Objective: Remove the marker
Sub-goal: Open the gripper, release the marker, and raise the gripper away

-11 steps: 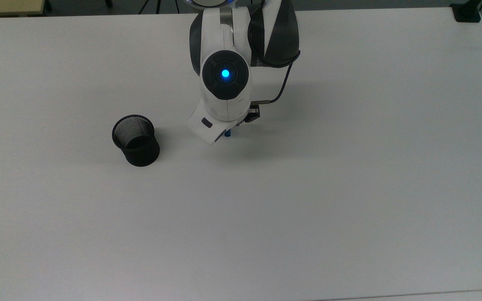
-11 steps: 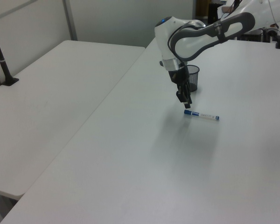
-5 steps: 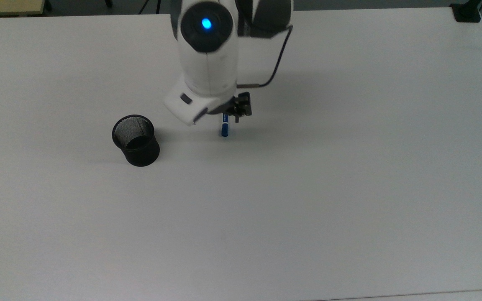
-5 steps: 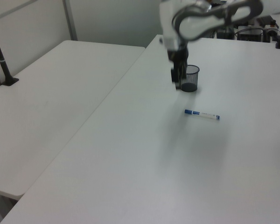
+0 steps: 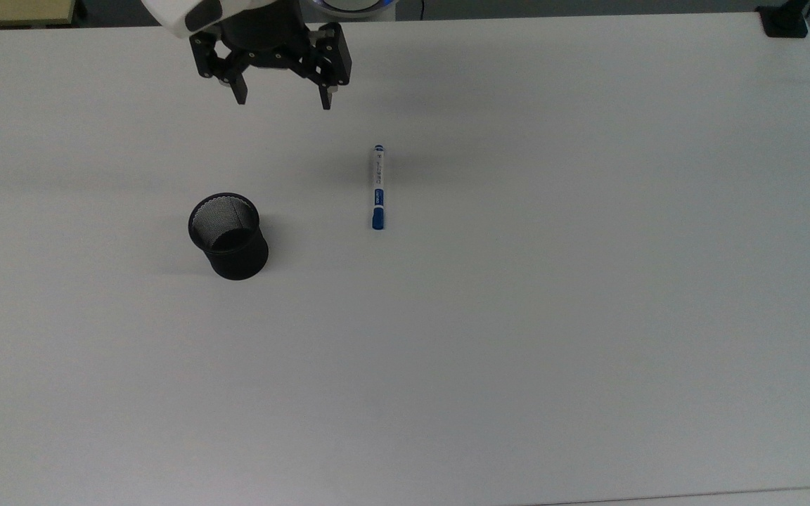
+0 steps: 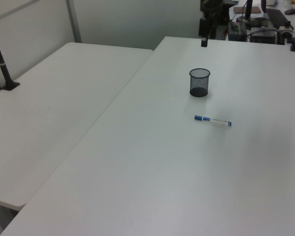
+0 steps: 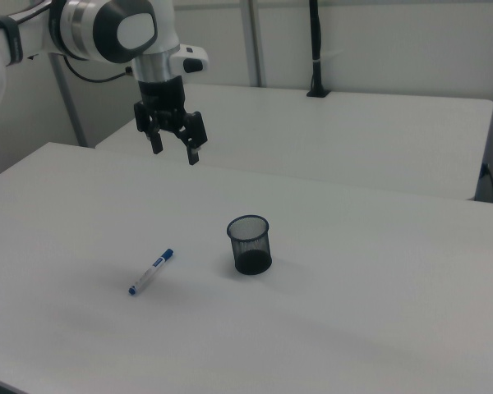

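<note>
White laminate makes up the counter, a broad bare surface carrying two small things. Above its far edge in the top view hangs the Franka arm, white with dark joints, its gripper pointing downward with the fingers spread wide and nothing between them. In the right view the gripper is raised well above the counter and well apart from both things.

The black mesh cup stands upright and looks empty, on the top view's left of centre. The marker lies flat on the counter, out of the cup and well apart from it on the top view's right, its length running from far to near with the blue cap toward the near side. In the left view the marker lies nearer the camera than the mesh cup.

Judged by its look, the marker is light, stiff and smooth-barrelled, so it is likely to roll or skid if nudged sideways. The sensible hold is across the white barrel near its middle, fingers closing from the top view's left and right, straight down, so it lifts level without tipping.
</note>
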